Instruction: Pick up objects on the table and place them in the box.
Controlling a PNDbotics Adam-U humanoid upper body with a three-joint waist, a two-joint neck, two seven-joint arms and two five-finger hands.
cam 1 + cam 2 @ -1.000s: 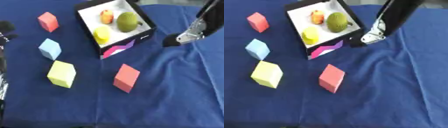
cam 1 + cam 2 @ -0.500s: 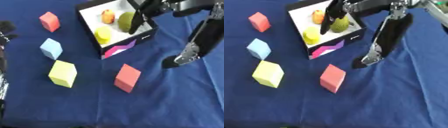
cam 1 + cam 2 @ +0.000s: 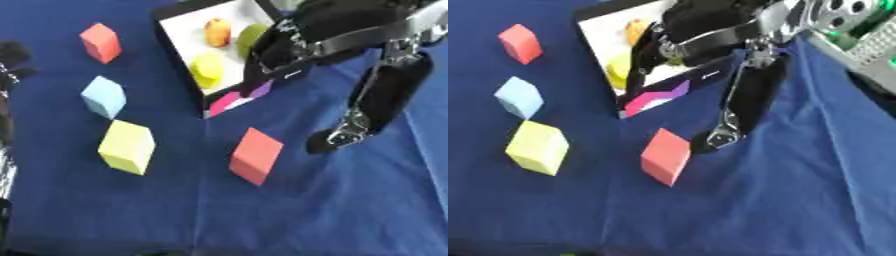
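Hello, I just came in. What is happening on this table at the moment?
The robot is clearing things into the box. Its right hand hangs empty above the blue cloth, next to the red block nearest the box. Fruit-like items lie inside. A yellow block, a light blue block and another red block wait.

The table [image 3: 105, 220], covered in dark blue cloth, is seen steeply from above by both eyes of the head camera, at close range and tilted slightly. Nearly the same area is shared: the white-lined open box [image 3: 179, 27] at the far side and four coloured foam blocks. In the right eye view everything is shifted leftward, and a grey meshed object [image 3: 868, 42] is taken in at the upper right corner.
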